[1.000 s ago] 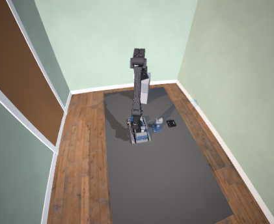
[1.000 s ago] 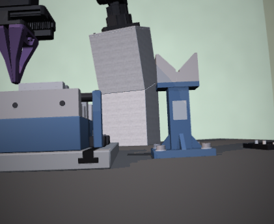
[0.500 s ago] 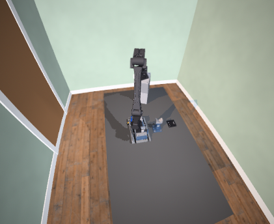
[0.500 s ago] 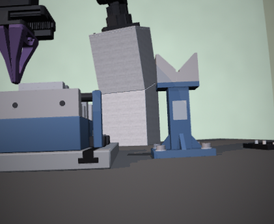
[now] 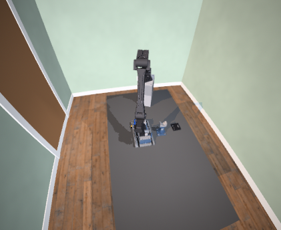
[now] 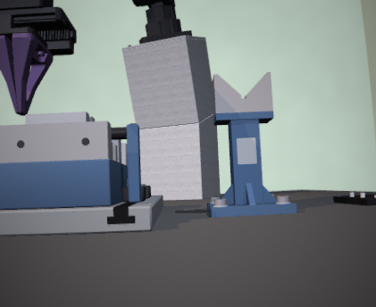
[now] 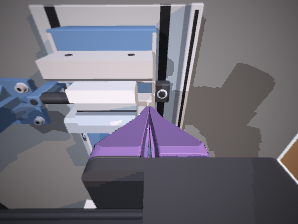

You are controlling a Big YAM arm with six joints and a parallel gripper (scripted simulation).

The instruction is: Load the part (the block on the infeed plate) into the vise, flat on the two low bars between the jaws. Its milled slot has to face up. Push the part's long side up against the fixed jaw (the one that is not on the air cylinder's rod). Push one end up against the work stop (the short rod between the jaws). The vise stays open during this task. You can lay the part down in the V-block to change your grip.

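Grey mat (image 5: 167,180) (image 6: 184,268) (image 7: 240,35), your narrowly closed gripper (image 5: 141,130) (image 6: 22,113) (image 7: 149,112) over the vise (image 5: 145,145) (image 6: 50,184) (image 7: 102,38), part (image 7: 101,92) beyond your fingertips, between its jaws in the wrist view, hidden from above.

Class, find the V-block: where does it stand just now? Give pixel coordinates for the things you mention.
In the exterior view, the V-block (image 5: 161,130) (image 6: 244,104) stands on its blue post, right of the vise and left of the small black plate (image 5: 175,126) (image 6: 363,199).

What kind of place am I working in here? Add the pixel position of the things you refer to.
Probably a machine-tending practice cell in a plain room: a vise (image 6: 54,142) (image 7: 95,67) on a base plate, a blue stand topped by a V-block (image 6: 244,104), and a robot arm (image 5: 141,90) over them, with wooden floorboards (image 5: 77,160) around the dark mat (image 5: 161,187).
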